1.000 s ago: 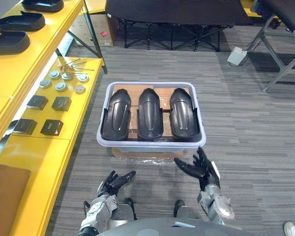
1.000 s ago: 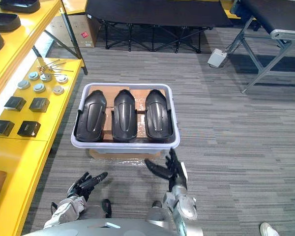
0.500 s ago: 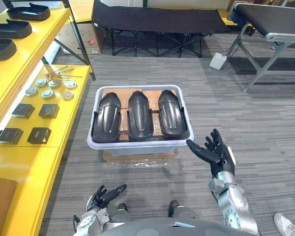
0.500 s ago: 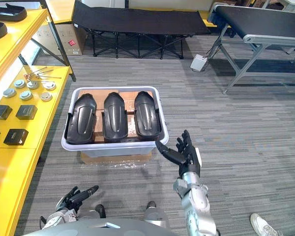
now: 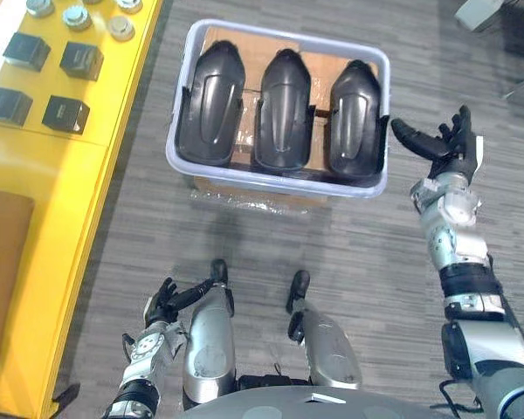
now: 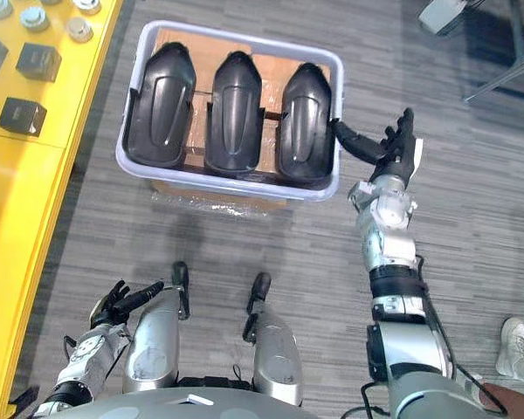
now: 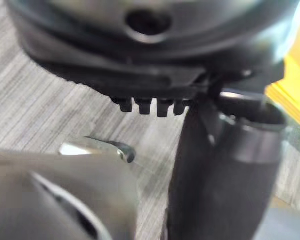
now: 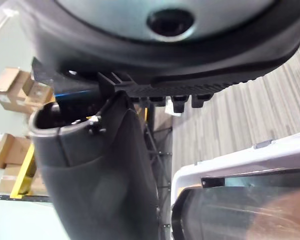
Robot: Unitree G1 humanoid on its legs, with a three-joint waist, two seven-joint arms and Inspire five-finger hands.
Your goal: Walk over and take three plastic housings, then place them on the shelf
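Right hand point(image 5: 444, 144) spread wide open, empty, thumb just beside the tub point(image 5: 271, 179) of housings point(image 5: 281, 109); left hand point(image 5: 162, 304) loose and empty too.

Grey carpet point(image 5: 349, 262), cardboard point(image 5: 271, 197) under white bin point(image 5: 271, 178) — black boxes point(image 5: 66, 113) nearby

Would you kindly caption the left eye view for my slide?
Open right hand beside a tub of three black housings.
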